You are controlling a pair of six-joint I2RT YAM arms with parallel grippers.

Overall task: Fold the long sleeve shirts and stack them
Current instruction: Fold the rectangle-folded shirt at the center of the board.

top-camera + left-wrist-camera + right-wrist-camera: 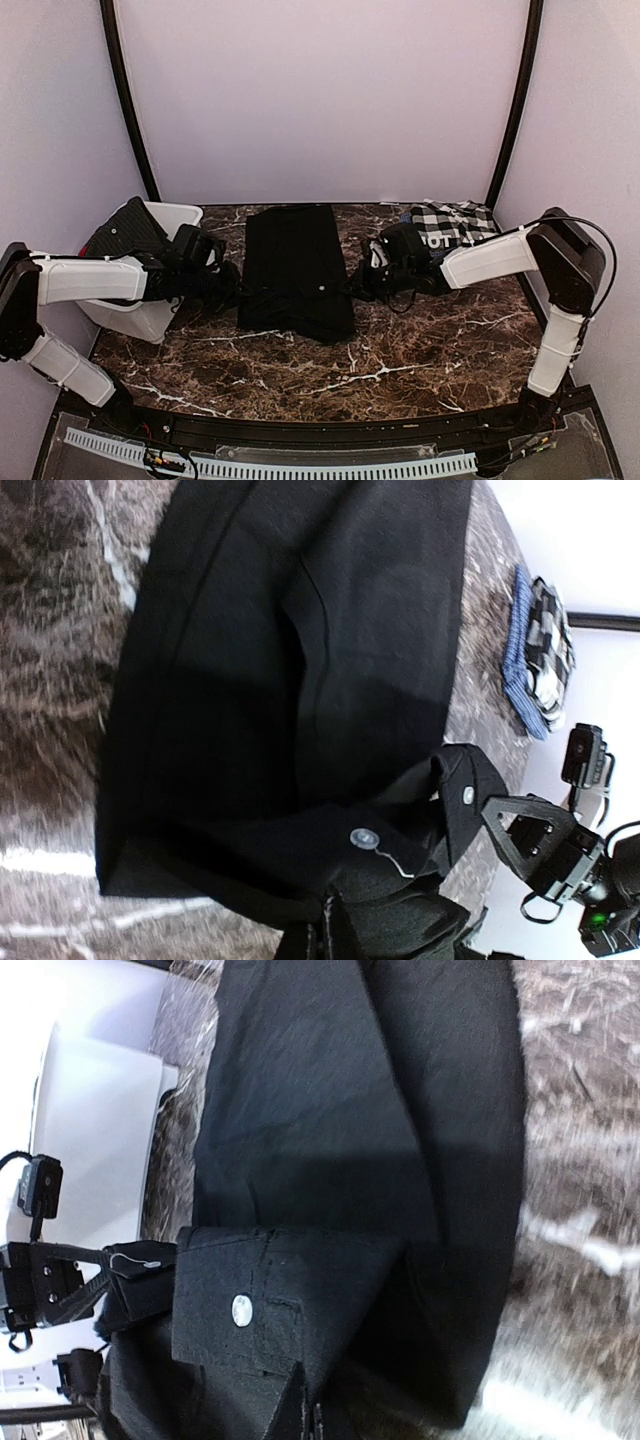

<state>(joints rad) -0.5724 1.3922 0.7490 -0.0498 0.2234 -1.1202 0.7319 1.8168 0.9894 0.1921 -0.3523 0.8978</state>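
The black long sleeve shirt (296,265) lies folded lengthwise at mid-frame on the marble desk (420,350). The left fingers (232,291) are clamped on its lower left edge, and the right fingers (357,287) on its lower right edge. The checked shirt (455,222) lies at upper right. A white bin (150,318) stands at left.

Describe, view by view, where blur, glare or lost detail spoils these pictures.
Top view: sharp, evenly lit, though the shirt reads as flat black. Left wrist: table blurred at left, wall blown out. Right wrist: bin overexposed, table smeared at right.
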